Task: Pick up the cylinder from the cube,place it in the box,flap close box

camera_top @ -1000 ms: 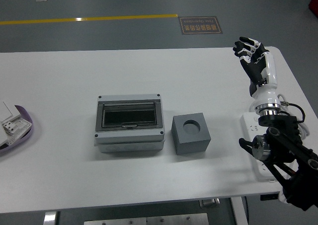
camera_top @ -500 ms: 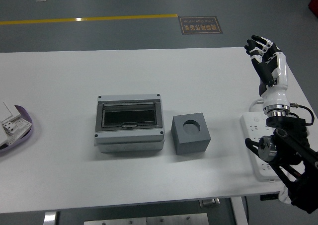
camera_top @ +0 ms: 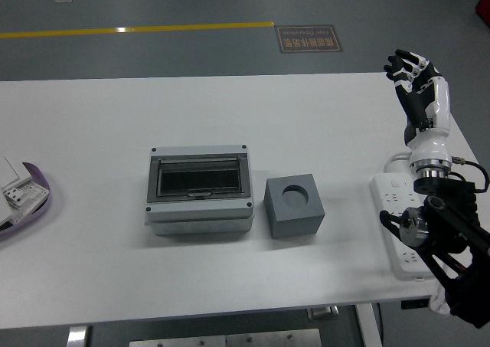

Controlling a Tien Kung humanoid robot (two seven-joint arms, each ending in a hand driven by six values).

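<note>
I'm working in an industrial lab or factory test bay.
Beyond my raised right hand [camera_top: 417, 86]: grey painted floor [camera_top: 191, 2], yellow lane line [camera_top: 138, 30], floor warning placard [camera_top: 308, 37]; below it, a white table [camera_top: 92, 240].

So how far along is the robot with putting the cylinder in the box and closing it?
It looks finished, or close. The cube has only an empty round hole on top, and no cylinder is visible anywhere. The box has its clear flap lying flat, apparently closed; whether the cylinder is inside cannot be made out. Nothing is in hand: the right robot hand is open at the table's far right edge.
</note>
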